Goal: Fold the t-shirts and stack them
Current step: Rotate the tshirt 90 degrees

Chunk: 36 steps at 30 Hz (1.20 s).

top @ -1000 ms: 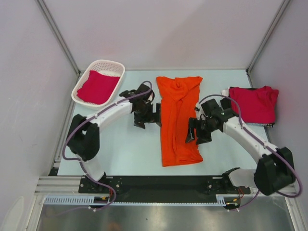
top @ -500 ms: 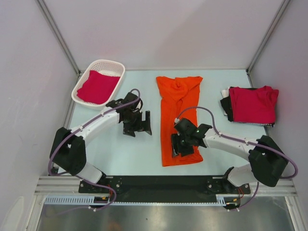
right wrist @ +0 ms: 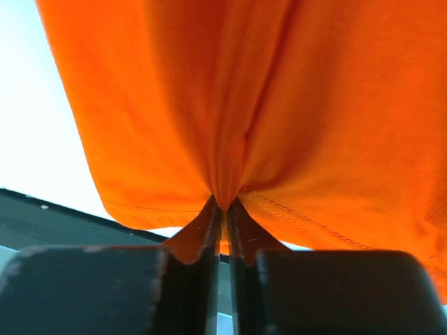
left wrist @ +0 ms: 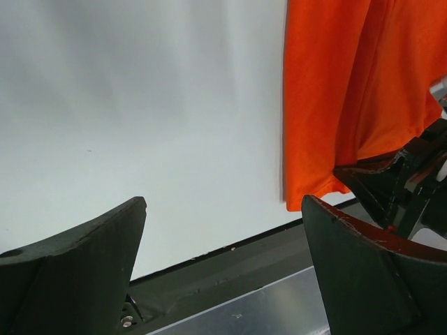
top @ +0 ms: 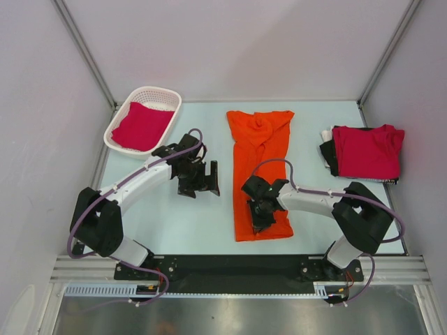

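Since a second ago the right hand (top: 258, 211) is coming left onto the near part of the orange t-shirt (top: 260, 146), while the left hand (top: 201, 180) is backing away left of it. From above, that shirt is lying as a long strip midway across the desk (top: 174, 223); a crimson t-shirt (top: 142, 127) is sitting in the white basket (top: 151, 91) far left, a crimson pile (top: 368, 151) far right. In the left wrist view the fingers (left wrist: 77, 265) are standing spread over bare desk. In the right wrist view the fingers (right wrist: 192, 286) are pressing together, pinching a fold of orange cloth.
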{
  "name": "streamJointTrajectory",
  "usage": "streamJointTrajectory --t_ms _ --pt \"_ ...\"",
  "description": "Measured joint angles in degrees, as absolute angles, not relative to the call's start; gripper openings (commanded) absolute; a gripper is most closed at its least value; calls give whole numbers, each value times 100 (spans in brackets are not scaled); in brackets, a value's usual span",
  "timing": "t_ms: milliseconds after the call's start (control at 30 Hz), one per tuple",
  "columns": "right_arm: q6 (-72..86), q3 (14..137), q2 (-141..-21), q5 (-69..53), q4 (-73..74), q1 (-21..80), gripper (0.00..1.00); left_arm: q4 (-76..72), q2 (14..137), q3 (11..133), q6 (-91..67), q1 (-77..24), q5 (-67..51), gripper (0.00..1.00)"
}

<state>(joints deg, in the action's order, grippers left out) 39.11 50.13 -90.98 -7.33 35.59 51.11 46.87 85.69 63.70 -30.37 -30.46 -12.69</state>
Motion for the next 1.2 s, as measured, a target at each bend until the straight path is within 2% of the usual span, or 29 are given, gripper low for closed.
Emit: streamJointTrajectory --t_ms 167,233,300,400,500,633,733,767,800,967,1033,1067,1100,1200 --pt "3948 5315 -9223 -701 3774 5323 7 4692 8569 6368 -3035 -3044 -1269 98" --pt "4001 5463 -9212 -672 3916 5384 18 4685 8562 6344 -3033 -3044 -1269 98" --pt "4073 5551 -9142 -663 4053 5395 50 4689 8547 6309 -3033 -3044 -1269 98" --pt "4185 5575 -9043 -663 4224 5400 63 4689 8514 6250 -3013 -3044 -1269 98" --pt "4246 5575 -9002 -668 4366 5422 66 4687 8493 6213 -2989 -3041 -1271 98" --pt "4309 5575 -9000 -668 4484 5452 61 4687 8431 6191 -2969 -3039 -1269 98" --pt "4348 5572 -9000 -668 4504 5461 45 4687 8401 6191 -2943 -3039 -1267 98" --pt "4359 5568 -9000 -676 4495 5463 33 4687 8394 6191 -2941 -3039 -1267 99" --pt "4377 5559 -9000 -690 4480 5465 30 4687 8388 6191 -2939 -3039 -1264 98" --pt "4456 5450 -9000 -825 4307 5468 22 4689 8383 6191 -2934 -3035 -1258 98" --pt "4460 5382 -9000 -880 4209 5470 17 4689 8377 6189 -2932 -3035 -1256 98" --pt "4458 5358 -9000 -904 4178 5470 8 4689 8370 6187 -2932 -3035 -1256 98" --pt "4458 5343 -9000 -928 4156 5470 4 4689 8364 6182 -2930 -3035 -1253 98" --pt "4440 5336 -8997 -969 4128 5470 0 4700 8350 6165 -2928 -3035 -1232 98"
